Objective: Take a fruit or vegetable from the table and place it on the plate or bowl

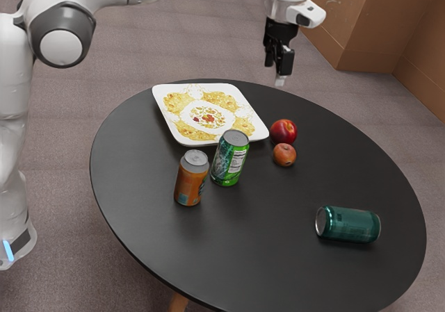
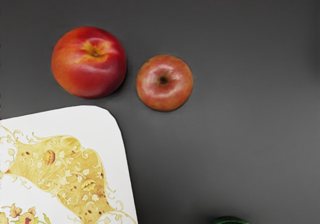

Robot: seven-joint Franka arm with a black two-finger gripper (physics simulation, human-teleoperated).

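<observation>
Because nothing has been picked up yet, the gripper [image 1: 278, 69] hangs high above the far rim of the round black table [image 1: 292, 270], pointing straight down. Its two black fingers stand a little apart with nothing between them. From that height the hand's camera looks down on both candidates at once: the larger red apple [image 1: 283, 130] [image 2: 89, 62] and the smaller russet fruit [image 1: 284, 154] [image 2: 164, 82]. They lie just beside each other on the bare tabletop, with a sliver of dark surface between them. Both sit close to one corner of the white square plate [image 1: 161, 90] [image 2: 80, 126], whose yellow ornament is uncovered, so the carry looks short whichever fruit is chosen. I judge the red apple the handier pick, since it lies nearer the hand and just off the plate's edge. Its neighbour is so close, though, that a finger coming down on that side could nudge it and set it rolling. An upright green can [image 1: 230, 158] stands against the plate's near edge with an orange can [image 1: 191, 178] beside it, and a dark green can [image 1: 348, 224] lies on its side well away towards the exterior view's right. None of them stands between the fruits and the plate. The step in hand seems to be lining up over a fruit before descending.
</observation>
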